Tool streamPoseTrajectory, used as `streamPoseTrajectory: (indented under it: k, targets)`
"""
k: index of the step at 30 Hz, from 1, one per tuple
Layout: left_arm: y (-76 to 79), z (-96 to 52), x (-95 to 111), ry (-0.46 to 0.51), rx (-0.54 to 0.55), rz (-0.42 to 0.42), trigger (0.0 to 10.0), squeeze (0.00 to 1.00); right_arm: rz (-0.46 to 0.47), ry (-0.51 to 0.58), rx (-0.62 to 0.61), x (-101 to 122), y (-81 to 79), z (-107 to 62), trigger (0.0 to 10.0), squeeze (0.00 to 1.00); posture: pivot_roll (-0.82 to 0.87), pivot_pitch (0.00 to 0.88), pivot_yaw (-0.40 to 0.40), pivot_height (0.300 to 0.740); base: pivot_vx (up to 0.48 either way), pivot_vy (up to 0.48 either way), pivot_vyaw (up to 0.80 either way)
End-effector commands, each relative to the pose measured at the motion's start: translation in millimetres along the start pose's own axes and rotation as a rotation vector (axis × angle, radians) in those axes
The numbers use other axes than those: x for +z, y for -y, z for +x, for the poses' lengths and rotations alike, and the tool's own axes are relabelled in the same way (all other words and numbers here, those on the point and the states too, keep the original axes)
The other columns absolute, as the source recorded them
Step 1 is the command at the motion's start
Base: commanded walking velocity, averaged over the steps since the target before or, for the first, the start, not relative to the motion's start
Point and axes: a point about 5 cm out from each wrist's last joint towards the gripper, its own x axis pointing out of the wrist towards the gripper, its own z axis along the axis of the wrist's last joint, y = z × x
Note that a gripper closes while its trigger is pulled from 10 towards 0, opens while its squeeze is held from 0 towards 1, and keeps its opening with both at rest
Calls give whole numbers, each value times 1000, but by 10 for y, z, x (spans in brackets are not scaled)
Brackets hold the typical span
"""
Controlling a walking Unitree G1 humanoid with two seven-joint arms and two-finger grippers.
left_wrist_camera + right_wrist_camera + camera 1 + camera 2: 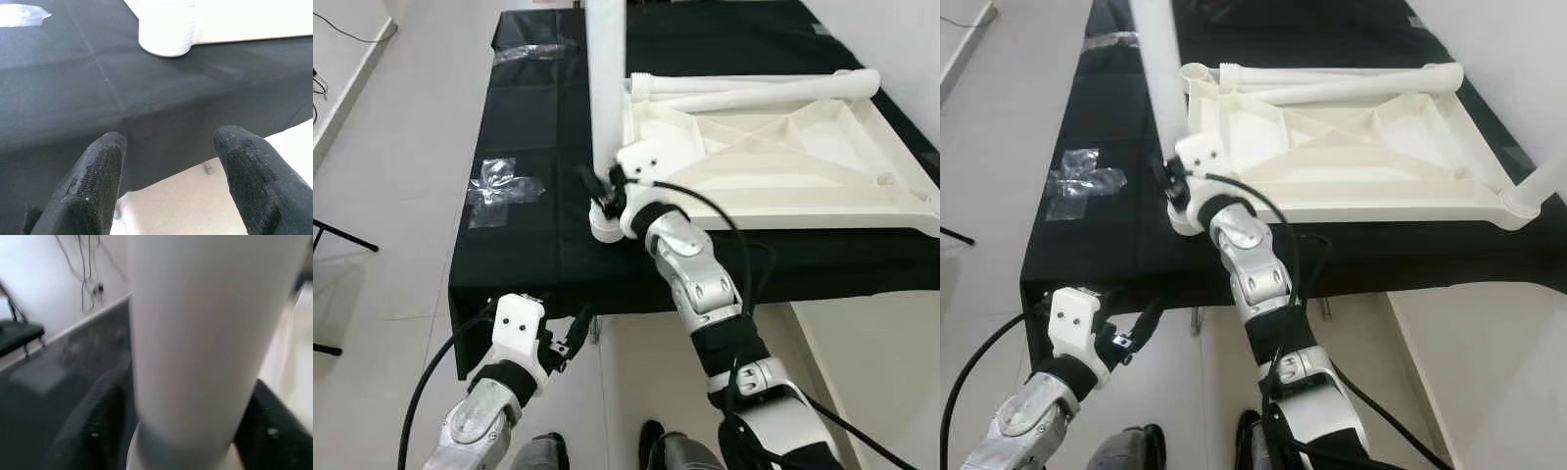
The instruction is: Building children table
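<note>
The right gripper [604, 186] pinches the upright white leg [606, 83] near its base, at the corner of the upturned white tabletop [783, 162] lying on the black cloth [529, 235]. The left gripper [570, 338] hangs spread below the cloth's front edge.

My left gripper [166, 171] has its two black fingers [90, 188] spread apart at the draped front edge of the black tablecloth [73, 88], with a round white table-leg socket [166, 34] resting on the cloth ahead and pale floor [195, 200] showing below the hem.
</note>
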Motion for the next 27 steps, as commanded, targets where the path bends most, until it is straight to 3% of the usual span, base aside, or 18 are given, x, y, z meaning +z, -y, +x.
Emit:
streamPoseTrajectory:
  k: [1,4,5,6,7,13,18,27]
  targets:
    - [-32,-12,-36,-10,25,14,10000,0,21,10,-3,29,-19,-7,10000,1000,162,208,-54,740,0,0,0]
    - [-63,-2,-35,-5,51,22,10000,0,43,46,-22,72,53,-44,10000,1000,160,209,-54,740,0,0,0]
    - [-83,-4,-22,-2,64,32,10000,0,48,66,-13,90,99,-66,10000,827,151,212,-53,740,0,0,0]
    - [-83,-4,-22,-2,64,32,10000,0,48,66,-13,90,99,-66,10000,827,151,212,-53,740,0,0,0]
    - [-105,-6,-3,1,76,41,10000,0,61,92,7,112,139,-97,10000,0,151,213,-52,740,0,0,0]
    - [-231,-17,113,25,138,75,10000,0,101,146,38,103,324,-280,10000,0,142,218,-42,740,0,0,0]
    - [-314,5,147,9,171,81,10000,0,167,143,3,61,463,-402,10000,0,139,219,-37,740,0,480,0]
    - [-364,86,176,14,183,109,10000,0,203,135,31,36,431,-400,10000,0,131,216,-29,740,0,480,0]
